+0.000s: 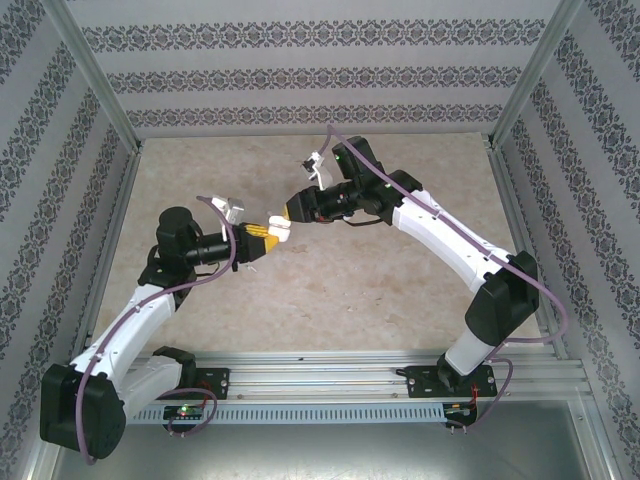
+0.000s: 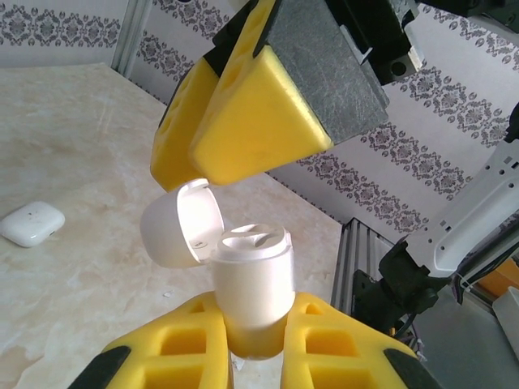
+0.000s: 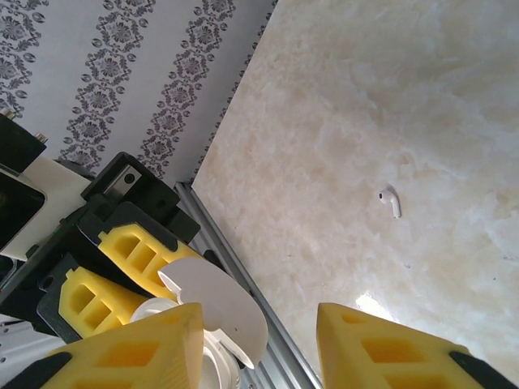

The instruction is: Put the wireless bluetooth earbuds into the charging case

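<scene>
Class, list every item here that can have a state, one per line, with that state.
Left gripper: shut on the charging case.
Right gripper: open, holding nothing.
Charging case: lid open, held off the table.
Second case: lid closed, lying on the table.
Earbud: loose on the table, not inserted.

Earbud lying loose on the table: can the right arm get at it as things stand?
Probably yes: the right gripper is open and empty, and the earbud lies alone on bare table. That gripper hovers by the charging case in the left gripper.

Bright, even light; slight glare
</scene>
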Controlling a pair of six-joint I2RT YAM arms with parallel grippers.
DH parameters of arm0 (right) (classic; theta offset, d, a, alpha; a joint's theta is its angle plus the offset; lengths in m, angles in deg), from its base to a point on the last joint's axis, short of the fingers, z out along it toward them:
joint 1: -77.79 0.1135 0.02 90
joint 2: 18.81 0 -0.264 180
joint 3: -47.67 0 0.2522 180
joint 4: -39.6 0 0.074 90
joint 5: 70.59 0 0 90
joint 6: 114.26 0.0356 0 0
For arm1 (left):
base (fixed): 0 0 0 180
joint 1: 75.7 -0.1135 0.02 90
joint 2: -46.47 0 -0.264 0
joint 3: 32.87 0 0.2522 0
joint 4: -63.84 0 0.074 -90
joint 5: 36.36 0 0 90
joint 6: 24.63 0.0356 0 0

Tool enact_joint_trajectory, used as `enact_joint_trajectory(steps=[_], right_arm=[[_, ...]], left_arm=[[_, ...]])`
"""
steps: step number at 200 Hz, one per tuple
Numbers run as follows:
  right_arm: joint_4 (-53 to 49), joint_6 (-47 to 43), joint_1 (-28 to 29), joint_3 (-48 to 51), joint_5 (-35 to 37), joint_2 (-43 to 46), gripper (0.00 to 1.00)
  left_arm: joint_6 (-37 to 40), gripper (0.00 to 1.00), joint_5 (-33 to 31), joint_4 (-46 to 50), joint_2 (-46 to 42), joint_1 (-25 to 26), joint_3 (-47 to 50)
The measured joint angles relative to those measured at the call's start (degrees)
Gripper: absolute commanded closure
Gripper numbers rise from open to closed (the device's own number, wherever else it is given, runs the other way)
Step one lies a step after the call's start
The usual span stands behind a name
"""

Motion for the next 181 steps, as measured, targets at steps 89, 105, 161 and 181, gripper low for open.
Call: enact_joint_trajectory(steps=[89, 105, 161, 181], right_arm=[[1.3, 4.7, 2.0, 4.1, 13.3, 0.8, 0.57], [0.7, 4.4, 4.3, 4.1, 17.4, -0.4, 0.58], [-2.0, 2.9, 15.1, -1.7, 29.6, -14.9, 0.6], [-2.1, 2.6, 17.7, -6.0, 31.6, -21.0, 0.6]], left_arm=[[-5.6, 1.0, -4.7, -5.8, -0.7, -10.0, 6.3], [-5.5, 1.0, -7.5, -3.4, -1.7, -12.0, 6.3], [-2.5, 1.0, -19.9, 11.4, -2.1, -17.2, 3.7], [-0.9, 1.0, -24.1, 15.3, -1.0, -18.2, 2.9]])
